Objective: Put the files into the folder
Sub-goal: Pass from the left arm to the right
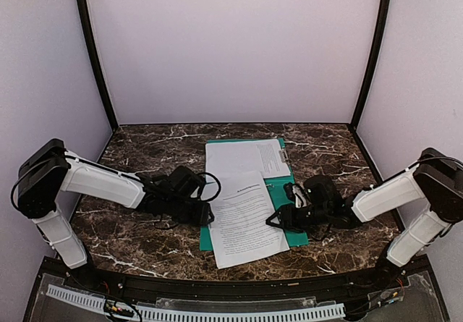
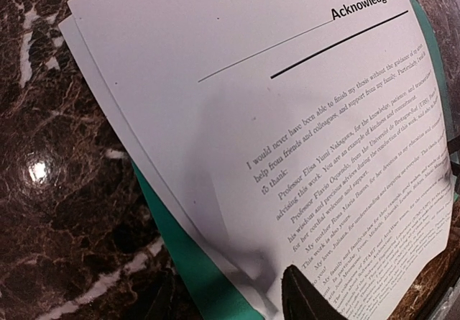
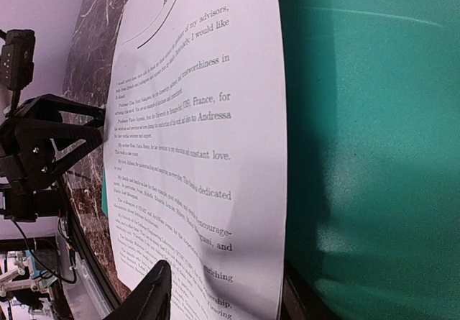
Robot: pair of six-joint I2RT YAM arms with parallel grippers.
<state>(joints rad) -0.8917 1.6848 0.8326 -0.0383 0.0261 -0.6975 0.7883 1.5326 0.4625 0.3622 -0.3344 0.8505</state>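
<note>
The front sheet (image 1: 246, 217) lies skewed and bowed over the open folder (image 1: 276, 188) on the worktop (image 1: 137, 155), with the other sheet (image 1: 246, 155) flat behind it. The left gripper (image 1: 205, 212) and right gripper (image 1: 278, 219) flank its side edges; I cannot tell whether their jaws pinch it. It looks like the squaring-up step; next it needs turning straight onto the folder.

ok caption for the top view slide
Left gripper and right gripper flank a tilted sheet lying across the green folder and a second sheet.

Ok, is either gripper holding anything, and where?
Nothing looks clamped: the left gripper and right gripper straddle the Acknowledgements sheet at its opposite side edges, jaws apart.
</note>
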